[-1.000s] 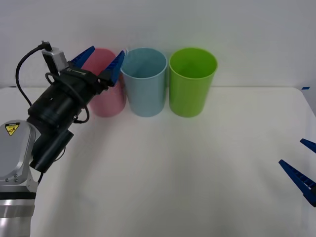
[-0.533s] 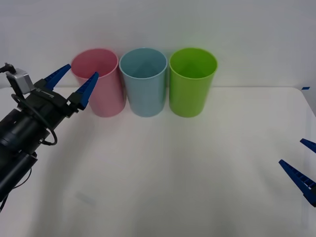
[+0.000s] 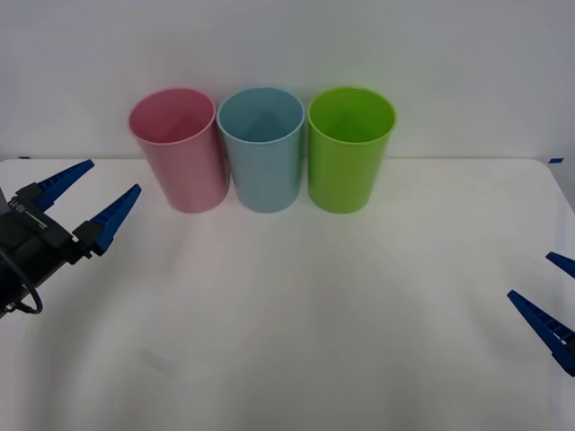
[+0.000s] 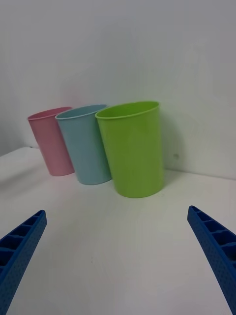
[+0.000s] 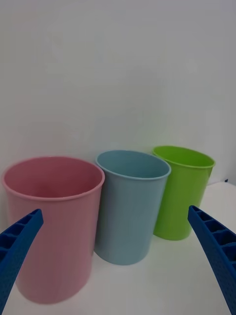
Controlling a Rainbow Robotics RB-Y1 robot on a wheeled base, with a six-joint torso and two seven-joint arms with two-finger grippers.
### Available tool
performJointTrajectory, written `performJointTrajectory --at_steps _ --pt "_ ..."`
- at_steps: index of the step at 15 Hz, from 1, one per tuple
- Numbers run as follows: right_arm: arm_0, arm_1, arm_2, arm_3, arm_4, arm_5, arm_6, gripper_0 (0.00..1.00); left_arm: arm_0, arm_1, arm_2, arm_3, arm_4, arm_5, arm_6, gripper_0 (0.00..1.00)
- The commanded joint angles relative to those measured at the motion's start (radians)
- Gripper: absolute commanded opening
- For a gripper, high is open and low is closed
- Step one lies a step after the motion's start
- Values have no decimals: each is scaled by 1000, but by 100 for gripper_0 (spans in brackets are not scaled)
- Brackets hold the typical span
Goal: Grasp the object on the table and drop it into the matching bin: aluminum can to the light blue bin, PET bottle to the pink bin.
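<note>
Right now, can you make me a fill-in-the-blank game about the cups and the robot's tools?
1. The cup standing between the pink bin and the lime green bin is the ____ bin.
2. The left tool has its two blue fingers ____.
3. All three bins stand upright in a row on the white ____.
4. The right tool sits at the table's ____ edge.

Missing words: light blue; open; table; right
</note>
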Motion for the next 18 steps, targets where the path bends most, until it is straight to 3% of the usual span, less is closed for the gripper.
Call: performJointTrajectory --at_steps 1,7,12,18 --pt "0 0 0 0 0 0 0 100 45 3 62 0 14 -80 -48 100" --pt "0 0 0 0 0 0 0 100 174 69 104 1 123 -106 -169 100" --pt "0 0 0 0 0 0 0 100 221 74 163 4 129 -193 -178 100" --pt "0 0 0 0 0 0 0 100 243 74 199 4 139 -213 -167 100"
